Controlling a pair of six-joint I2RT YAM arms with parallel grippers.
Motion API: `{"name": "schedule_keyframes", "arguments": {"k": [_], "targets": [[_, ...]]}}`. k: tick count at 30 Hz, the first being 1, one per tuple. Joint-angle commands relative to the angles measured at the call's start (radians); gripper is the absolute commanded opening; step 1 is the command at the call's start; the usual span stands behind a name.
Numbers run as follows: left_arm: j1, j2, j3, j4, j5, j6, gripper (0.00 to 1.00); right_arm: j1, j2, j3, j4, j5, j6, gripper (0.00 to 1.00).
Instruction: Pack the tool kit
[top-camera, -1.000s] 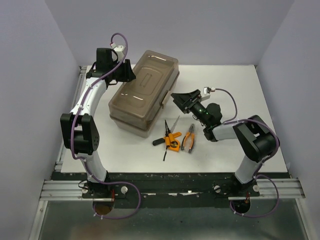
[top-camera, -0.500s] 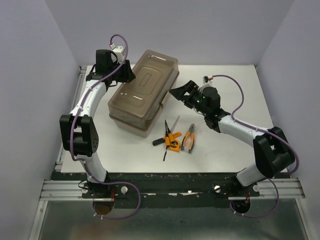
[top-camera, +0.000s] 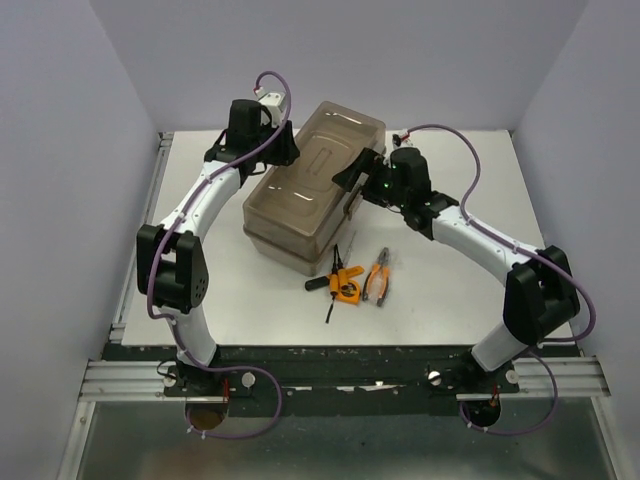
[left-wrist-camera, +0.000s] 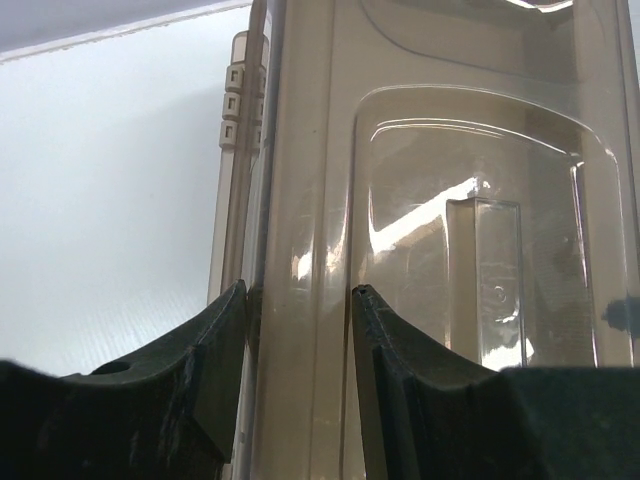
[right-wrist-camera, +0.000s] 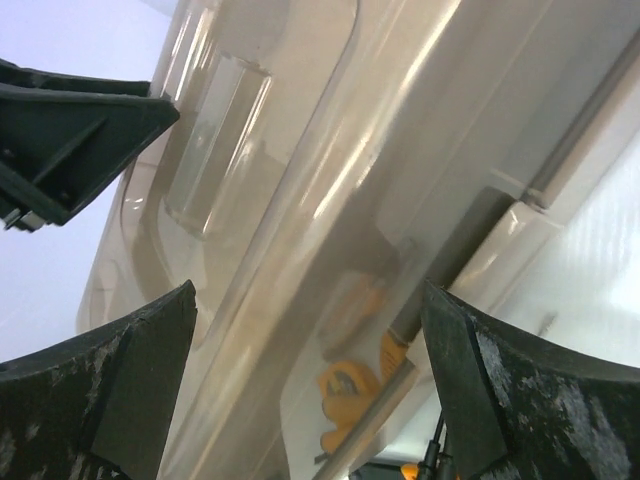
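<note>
Left gripper (left-wrist-camera: 300, 295): is pinching the lid rim of the toolbox (top-camera: 310, 190).
Right gripper (right-wrist-camera: 308, 295): is gaping wide beside the toolbox, gripping nothing.

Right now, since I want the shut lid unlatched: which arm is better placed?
Probably right: the right end effector hangs open at the latch side of the beige plastic toolbox with a smoky translucent brown lid; the left end effector seems clamped on the hinged edge.

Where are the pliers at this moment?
In the top view, the pliers lie on the table, just right of the tape measure and on the near side of the toolbox.
</note>
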Motion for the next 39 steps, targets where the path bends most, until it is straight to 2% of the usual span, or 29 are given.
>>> {"name": "schedule_keyframes", "arguments": {"k": [1, 3, 6, 8, 11, 13, 15, 18, 21, 30, 35, 39], "targets": [[-0.08, 0.041, -0.099, -0.247, 0.055, -0.081, 0.27, -0.004, 0.036, 0.076, -0.154, 0.045, -0.063, 1.0], [-0.094, 0.017, -0.105, -0.232, 0.068, -0.088, 0.31, -0.011, 0.055, 0.111, -0.188, 0.045, -0.076, 1.0], [-0.103, -0.02, -0.101, -0.227, 0.045, -0.085, 0.46, -0.022, 0.087, 0.169, -0.249, 0.057, -0.107, 0.97], [-0.102, -0.027, -0.084, -0.245, -0.012, -0.061, 0.56, -0.027, 0.099, 0.208, -0.295, 0.066, -0.133, 0.9], [-0.095, 0.024, -0.027, -0.322, -0.088, -0.01, 0.59, -0.027, 0.108, 0.247, -0.344, 0.104, -0.155, 0.84], [-0.092, 0.052, -0.026, -0.344, -0.132, 0.007, 0.55, -0.027, 0.111, 0.263, -0.361, 0.105, -0.164, 0.77], [-0.086, 0.058, -0.065, -0.322, -0.152, 0.004, 0.46, -0.027, 0.122, 0.29, -0.378, 0.094, -0.17, 0.69], [-0.062, 0.035, -0.173, -0.234, -0.101, -0.038, 0.34, -0.025, 0.153, 0.353, -0.41, 0.077, -0.179, 0.58], [-0.031, 0.032, -0.243, -0.167, -0.038, -0.075, 0.29, -0.017, 0.188, 0.431, -0.444, 0.046, -0.184, 0.5], [0.032, 0.058, -0.369, -0.017, 0.072, -0.147, 0.24, 0.049, 0.291, 0.706, -0.545, 0.108, -0.216, 0.48], [0.05, 0.069, -0.398, 0.009, 0.072, -0.145, 0.24, 0.085, 0.358, 0.826, -0.577, 0.111, -0.225, 0.48], [0.082, 0.088, -0.409, 0.029, 0.088, -0.156, 0.24, 0.104, 0.392, 0.886, -0.579, 0.1, -0.224, 0.53]]}}
